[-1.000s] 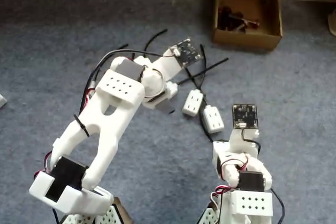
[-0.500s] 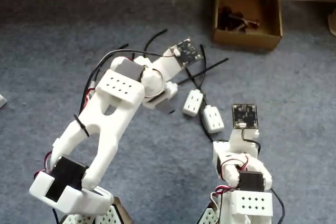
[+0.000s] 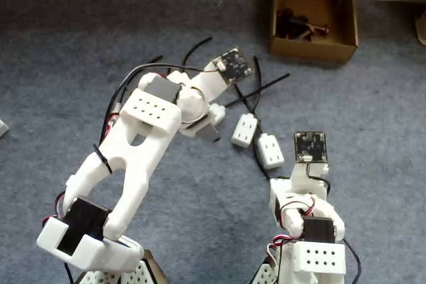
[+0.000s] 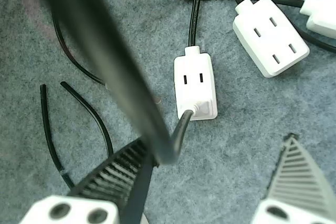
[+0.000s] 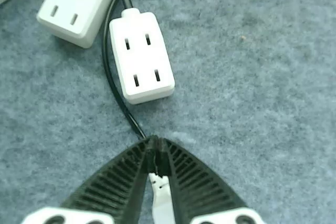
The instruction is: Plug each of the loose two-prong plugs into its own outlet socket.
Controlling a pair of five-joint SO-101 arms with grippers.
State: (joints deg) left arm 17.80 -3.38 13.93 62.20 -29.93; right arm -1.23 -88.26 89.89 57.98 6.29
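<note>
In the left wrist view a small white outlet (image 4: pixel 194 87) lies on the grey carpet with a white plug (image 4: pixel 198 109) seated in one socket. Its black cord (image 4: pixel 105 61) runs up against one finger (image 4: pixel 118 179) of my left gripper (image 4: pixel 215 145), which hangs open above it. A second white outlet (image 4: pixel 270 35) lies beyond. My right gripper (image 5: pixel 156 148) is shut on a white plug (image 5: pixel 161 198), whose black cord (image 5: pixel 118 93) curves past a two-socket outlet (image 5: pixel 142 56). From above, both outlets (image 3: pixel 244 130) (image 3: pixel 270 150) lie between the arms.
A cardboard box (image 3: pixel 346 31) with dark parts stands at the back right. Several loose black cords (image 3: pixel 256 91) cross the carpet behind the outlets. Another white outlet (image 5: pixel 76 3) sits beside the two-socket one. A white object (image 3: pixel 2 127) lies at the far left edge.
The left arm's wrist has shifted slightly back and to the left. The right arm has kept still.
</note>
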